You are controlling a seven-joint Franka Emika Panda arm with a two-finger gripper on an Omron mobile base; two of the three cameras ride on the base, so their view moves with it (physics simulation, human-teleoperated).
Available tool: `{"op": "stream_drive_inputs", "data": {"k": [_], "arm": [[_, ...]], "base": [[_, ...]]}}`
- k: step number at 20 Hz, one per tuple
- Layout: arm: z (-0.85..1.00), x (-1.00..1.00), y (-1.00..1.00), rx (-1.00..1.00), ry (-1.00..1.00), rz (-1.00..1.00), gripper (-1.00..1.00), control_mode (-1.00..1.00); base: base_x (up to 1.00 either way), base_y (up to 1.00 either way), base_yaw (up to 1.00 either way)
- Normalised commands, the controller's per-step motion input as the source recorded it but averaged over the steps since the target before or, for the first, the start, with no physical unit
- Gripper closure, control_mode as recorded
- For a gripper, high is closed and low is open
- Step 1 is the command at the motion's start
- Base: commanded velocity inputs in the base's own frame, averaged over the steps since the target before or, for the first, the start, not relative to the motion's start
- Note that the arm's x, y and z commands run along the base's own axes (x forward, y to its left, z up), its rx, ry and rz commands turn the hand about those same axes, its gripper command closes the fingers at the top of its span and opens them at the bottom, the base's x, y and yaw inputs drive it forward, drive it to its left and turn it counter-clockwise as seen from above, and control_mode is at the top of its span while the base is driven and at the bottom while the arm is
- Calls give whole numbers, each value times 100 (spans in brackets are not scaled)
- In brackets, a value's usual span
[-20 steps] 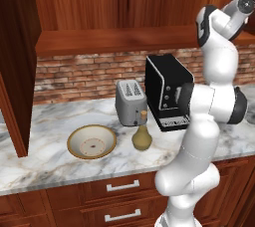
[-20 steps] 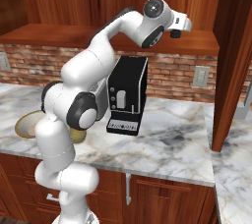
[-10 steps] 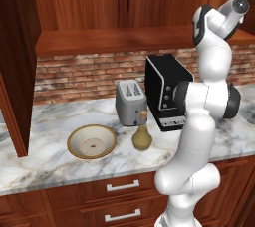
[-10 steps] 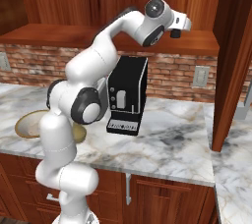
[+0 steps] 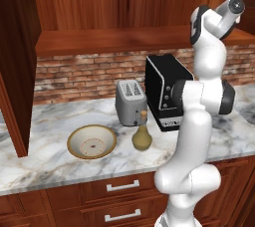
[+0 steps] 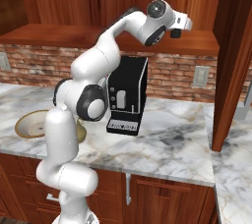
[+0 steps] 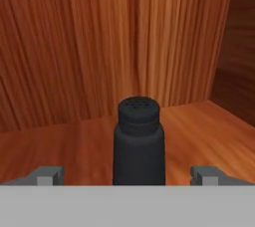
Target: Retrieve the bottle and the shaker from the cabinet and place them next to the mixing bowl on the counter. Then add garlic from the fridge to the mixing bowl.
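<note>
Up at the reddish-brown wooden wall cabinet [image 5: 124, 42] with its vertical grain panels, the white arm reaches high, and the gripper [image 7: 127, 176] sits right at the thick plank shelf [image 7: 199, 126]. In the hand view the small black cylindrical shaker [image 7: 139, 144] with its perforated, narrower top stands upright on that shelf, dead centre between the two finger tips [image 7: 47, 175]. The jaws are spread wide, one tip well to each side of the shaker, neither one touching it. Nothing is gripped.

In the right base view the hand [image 6: 178, 23] points toward the right end of the shelf, close to the cabinet's side wall.

Down on the white marble bench [image 5: 60, 161] with grey veins, the olive-tan glass bottle [image 5: 142, 136] with its bulbous base and cork stopper stands upright, just in front of the silver two-slot toaster [image 5: 131, 102]. Near the bottle's left sits the wide shallow mixing bowl [image 5: 92, 142], olive-tan rim, cream inside, a reddish ring at the centre; bowl and bottle are close but apart. A black boxy coffee machine [image 5: 167, 91] stands beside the toaster against the red brick backsplash [image 5: 74, 79]. Brown drawer fronts with silver handles [image 5: 122, 186] run below the bench.
</note>
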Motion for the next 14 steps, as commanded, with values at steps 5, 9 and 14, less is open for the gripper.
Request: {"op": "stream_drive_inputs", "data": {"k": [5, 9, 14], "arm": [[0, 20, -11, 0, 0, 0, -100, -100], [0, 17, -13, 0, 0, 0, -100, -100], [0, 17, -11, 0, 0, 0, -100, -100]], "base": [[0, 0, 0], [0, 0, 0], [0, 0, 0]]}}
